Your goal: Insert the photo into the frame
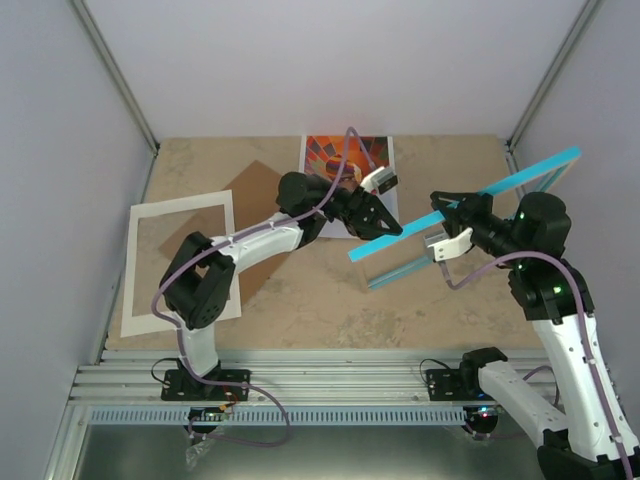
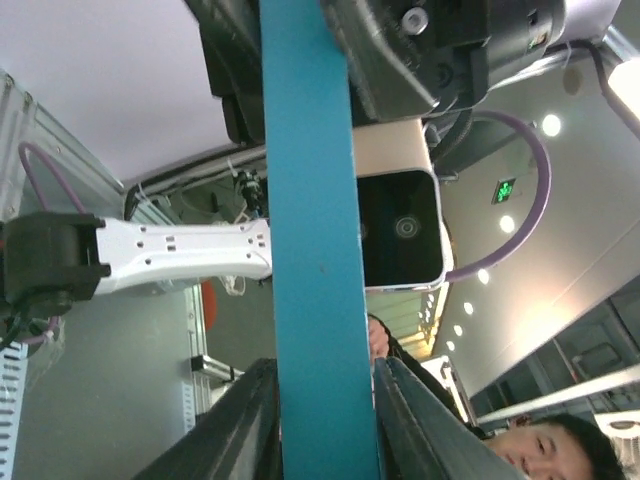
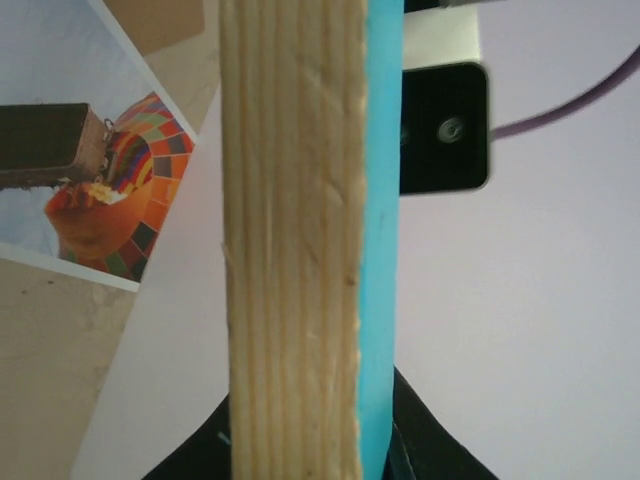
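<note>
The frame (image 1: 520, 175) is held in the air, tilted on edge above the table's right half, with its turquoise rim showing. My left gripper (image 1: 385, 228) is letting go of the rim at the frame's left end. In the left wrist view the turquoise rim (image 2: 310, 250) fills the gap between the dark fingers (image 2: 240, 430). My right gripper (image 1: 452, 215) is shut on the rim further right. The right wrist view shows bare wood with a turquoise edge (image 3: 290, 250). The photo (image 1: 345, 160) of the balloon lies face up at the back of the table and also shows in the right wrist view (image 3: 110, 190).
A white cardboard mat border (image 1: 180, 260) lies flat at the left of the table. A brown backing board (image 1: 250, 195) lies partly under the left arm. Grey walls close in the table on both sides and at the back.
</note>
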`<move>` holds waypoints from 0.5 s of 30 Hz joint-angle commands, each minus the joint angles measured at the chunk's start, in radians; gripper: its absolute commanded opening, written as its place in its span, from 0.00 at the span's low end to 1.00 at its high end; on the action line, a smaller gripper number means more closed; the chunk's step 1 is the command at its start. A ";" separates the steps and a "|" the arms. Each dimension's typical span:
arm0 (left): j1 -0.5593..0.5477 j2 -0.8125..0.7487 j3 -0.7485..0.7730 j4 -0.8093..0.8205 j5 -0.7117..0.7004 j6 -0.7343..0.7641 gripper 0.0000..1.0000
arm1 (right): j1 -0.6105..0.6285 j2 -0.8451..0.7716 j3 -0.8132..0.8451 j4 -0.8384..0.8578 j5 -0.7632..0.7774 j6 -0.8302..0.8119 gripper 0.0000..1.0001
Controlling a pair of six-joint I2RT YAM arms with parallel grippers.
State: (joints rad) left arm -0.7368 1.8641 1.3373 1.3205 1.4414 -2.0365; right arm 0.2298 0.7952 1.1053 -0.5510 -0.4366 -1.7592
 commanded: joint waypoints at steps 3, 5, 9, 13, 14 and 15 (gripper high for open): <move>0.104 -0.139 0.031 -0.686 -0.132 0.675 0.51 | 0.002 0.014 0.085 -0.050 0.030 0.138 0.00; 0.139 -0.138 0.173 -1.263 -0.231 1.115 0.62 | 0.002 0.027 0.110 -0.085 0.029 0.171 0.01; 0.195 -0.143 0.393 -1.791 -0.597 1.535 0.84 | 0.002 0.061 0.142 -0.150 0.043 0.250 0.01; 0.258 -0.184 0.469 -1.950 -0.953 1.676 0.99 | 0.002 0.157 0.194 -0.247 0.068 0.392 0.01; 0.273 -0.196 0.476 -1.970 -1.017 1.701 0.99 | 0.003 0.192 0.211 -0.279 0.071 0.423 0.01; 0.285 -0.209 0.477 -1.984 -1.067 1.724 1.00 | 0.002 0.229 0.228 -0.311 0.072 0.450 0.01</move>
State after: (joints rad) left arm -0.4931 1.7111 1.7741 -0.3443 0.7483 -0.5968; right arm 0.2306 0.9310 1.2659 -0.7685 -0.3927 -1.4685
